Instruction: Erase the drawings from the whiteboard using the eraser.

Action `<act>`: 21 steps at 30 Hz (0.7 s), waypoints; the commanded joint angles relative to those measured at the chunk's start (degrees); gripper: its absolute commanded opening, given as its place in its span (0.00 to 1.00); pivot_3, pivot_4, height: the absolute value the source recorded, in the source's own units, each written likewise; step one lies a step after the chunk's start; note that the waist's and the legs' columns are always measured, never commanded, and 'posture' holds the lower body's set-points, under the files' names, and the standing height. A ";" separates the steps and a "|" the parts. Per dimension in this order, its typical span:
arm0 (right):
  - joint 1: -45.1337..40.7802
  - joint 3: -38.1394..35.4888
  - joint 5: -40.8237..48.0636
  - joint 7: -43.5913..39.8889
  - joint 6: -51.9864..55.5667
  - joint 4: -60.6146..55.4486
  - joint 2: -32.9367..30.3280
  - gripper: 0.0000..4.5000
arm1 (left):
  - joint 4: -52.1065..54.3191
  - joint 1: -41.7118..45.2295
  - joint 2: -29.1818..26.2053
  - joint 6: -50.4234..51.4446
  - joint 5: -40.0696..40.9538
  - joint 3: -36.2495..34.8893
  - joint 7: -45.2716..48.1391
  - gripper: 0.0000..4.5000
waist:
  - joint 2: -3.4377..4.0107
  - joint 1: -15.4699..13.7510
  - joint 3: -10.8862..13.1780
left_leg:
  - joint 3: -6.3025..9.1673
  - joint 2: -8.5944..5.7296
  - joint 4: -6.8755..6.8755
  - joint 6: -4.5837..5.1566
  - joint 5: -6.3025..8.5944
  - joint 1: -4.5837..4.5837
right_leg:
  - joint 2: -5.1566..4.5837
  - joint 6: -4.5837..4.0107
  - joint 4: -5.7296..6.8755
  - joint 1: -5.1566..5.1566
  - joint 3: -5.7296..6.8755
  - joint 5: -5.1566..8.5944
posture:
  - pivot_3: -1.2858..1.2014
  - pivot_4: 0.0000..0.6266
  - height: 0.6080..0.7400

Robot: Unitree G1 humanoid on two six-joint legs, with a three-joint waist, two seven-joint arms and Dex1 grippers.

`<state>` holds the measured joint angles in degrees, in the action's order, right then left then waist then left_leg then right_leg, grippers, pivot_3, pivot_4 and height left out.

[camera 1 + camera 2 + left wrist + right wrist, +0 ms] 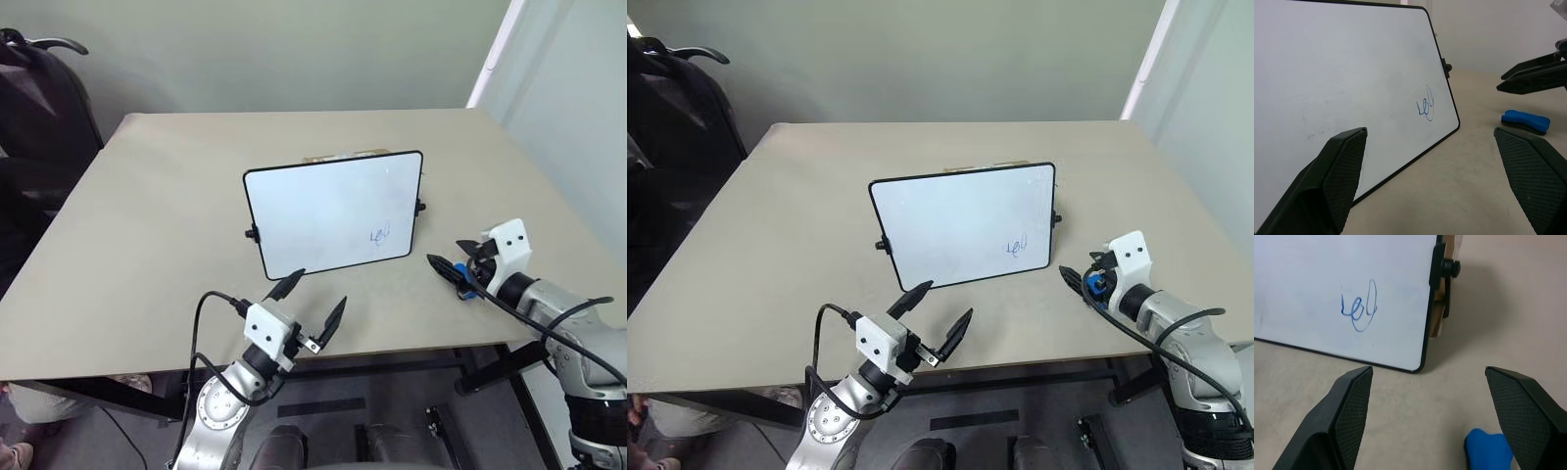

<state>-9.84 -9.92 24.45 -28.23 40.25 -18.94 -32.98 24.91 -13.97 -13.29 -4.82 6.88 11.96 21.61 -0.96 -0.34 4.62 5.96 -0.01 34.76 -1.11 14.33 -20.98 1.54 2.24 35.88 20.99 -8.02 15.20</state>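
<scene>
At the far left of the head views a dark chair (39,88) stands beside the tan bench (147,225). Next comes the left claw (314,302), raised over the bench's near edge with its two black fingers spread wide and nothing between them; it points at the lower right part of the whiteboard (323,211).

The whiteboard stands propped near the middle of the bench, leaning back, its white face turned toward the robot. It is a rectangle with a thin black frame, rounded corners and a small black knob on each side. The drawings (380,234) sit low in its right corner: a small blue scribble of a few loops, tiny against the otherwise clean board. The right wrist view shows them (1359,311) large and clear, along with the side knob and a wooden-looking support behind the frame, which the head views barely give.

To the right of the board, the right claw (453,265) hangs low over the bench with its fingers wide apart and empty. The eraser (1525,121), a small bright blue block, lies flat on the bench just beside the board's lower right corner. In the left wrist view it is seen whole, below the right claw's fingers. The right wrist view has it (1488,448) partly cut off, near one fingertip.
</scene>
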 commanded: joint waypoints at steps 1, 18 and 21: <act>-0.79 -0.31 -0.12 -0.42 -1.42 -1.07 -0.15 0.86 | 2.92 -0.16 -0.46 -0.12 -0.51 -0.60 -0.33 1.00 | 0.00 0.00 0.00 | 0.00 0.00 0.00 -0.01 0.01 0.01 | 0.00 0.00 0.00 0.00 0.00 0.00 | 0.52 0.24 0.92; 0.84 -1.60 1.39 0.01 1.02 -2.35 0.22 0.86 | 0.82 -0.84 -0.91 0.92 -0.23 -1.81 -1.50 1.00 | 0.01 -0.01 0.00 | 0.00 0.01 0.00 -0.04 0.02 -0.01 | 0.00 -0.01 -0.01 0.00 0.00 0.00 | 0.52 0.24 0.92; 0.26 -1.71 1.82 -0.24 2.29 -1.64 -0.18 0.86 | 1.36 -1.14 -1.10 1.20 -0.15 -2.43 -1.56 1.00 | 0.01 0.00 0.00 | 0.00 0.01 0.00 -0.04 0.02 -0.01 | 0.00 -0.02 0.00 0.01 0.00 0.00 | 0.52 0.24 0.92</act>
<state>-8.50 -10.13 25.19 -28.21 42.05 -18.97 -32.42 24.64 -15.05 -14.41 -3.33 6.82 10.14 20.51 -0.95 -0.35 4.62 5.96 -0.01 34.76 -1.15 14.35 -20.99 1.54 2.21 35.88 21.01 -8.02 15.20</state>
